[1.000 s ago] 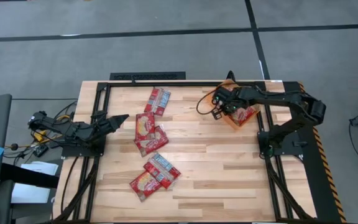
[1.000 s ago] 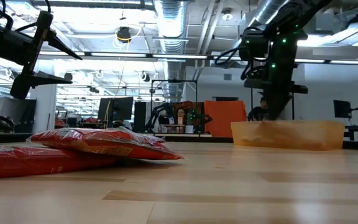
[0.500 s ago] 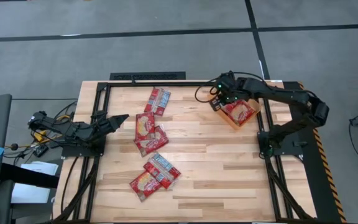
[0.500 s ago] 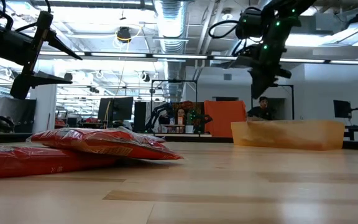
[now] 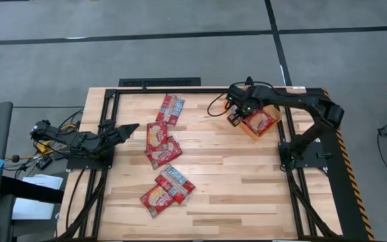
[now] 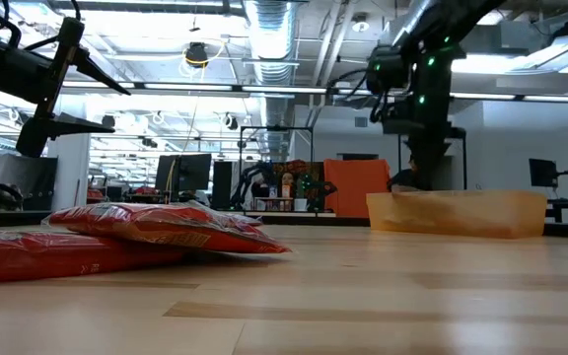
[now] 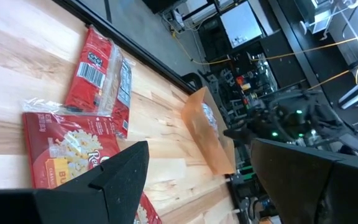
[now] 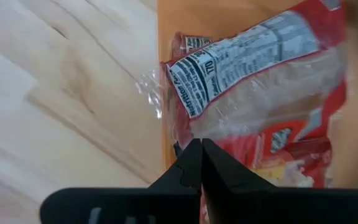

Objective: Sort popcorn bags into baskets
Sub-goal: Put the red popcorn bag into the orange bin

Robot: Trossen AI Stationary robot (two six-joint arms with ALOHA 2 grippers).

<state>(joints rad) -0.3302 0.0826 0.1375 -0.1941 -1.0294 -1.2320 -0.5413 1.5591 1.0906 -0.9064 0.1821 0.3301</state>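
Note:
The orange basket [image 5: 252,134] stands at the table's far right with popcorn bags [image 5: 259,121] lying flat in it; the top one shows its nutrition label [image 8: 229,62]. My right gripper [image 5: 236,117] hangs shut, pointing down, over the basket's left rim [image 8: 161,93] with nothing between its fingers. Several more red popcorn bags lie flat on the wood: two overlapping at the far middle [image 5: 170,109], others in the centre [image 5: 161,142] and near the front [image 5: 166,190]. My left gripper [image 5: 127,128] waits open and level at the left edge, pointing toward the bags.
A black metal frame [image 5: 160,89] borders the wooden table. Bare wood lies between the loose bags and the basket [image 6: 457,212]. In the low view a stack of bags [image 6: 156,229] lies close at the left. Desks and screens fill the room behind.
My right gripper has barely moved over the basket's left rim, rolling its wrist and staying shut. The bags in the basket, covered by the arm before, now show.

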